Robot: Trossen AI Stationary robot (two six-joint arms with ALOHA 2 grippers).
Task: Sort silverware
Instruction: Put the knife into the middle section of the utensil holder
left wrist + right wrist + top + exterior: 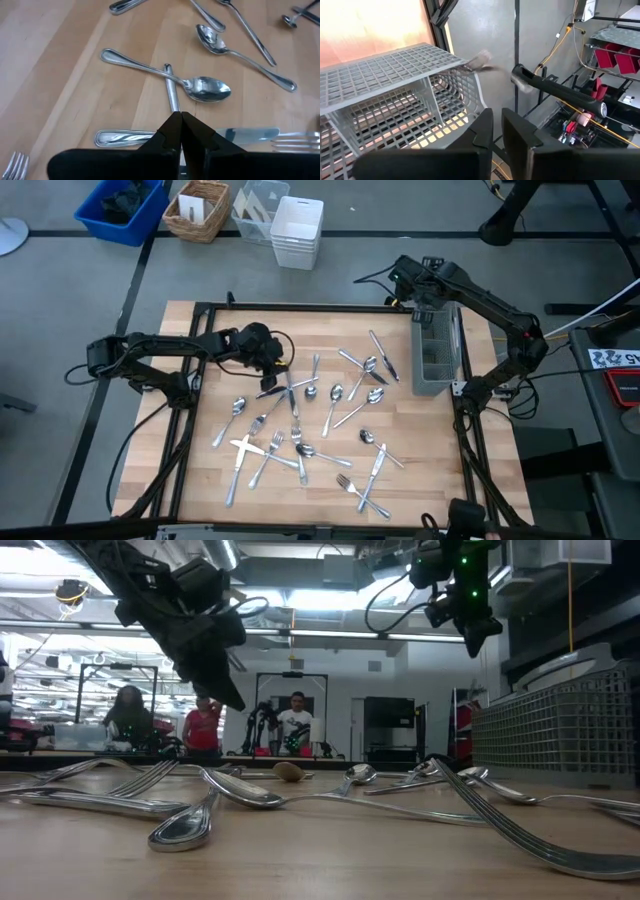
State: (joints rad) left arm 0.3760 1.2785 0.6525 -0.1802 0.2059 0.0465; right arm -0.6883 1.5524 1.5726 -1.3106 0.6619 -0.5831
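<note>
From above, the silverware (300,425) lies scattered over the middle of the wooden surface (185,313). The left pincer (268,358) hangs over the far-left part of the pile. The right pincer (428,298) is above the far end of the grey mesh caddy (436,352).

At table height, spoons and forks lie flat on the wood; people stand in the room behind.

In the left wrist view, the left pincer (180,131) is closed, empty, above a spoon (200,89) crossing a knife (172,95).

In the right wrist view, the right pincer (496,131) stands a little apart, holding nothing, over the caddy.
</note>
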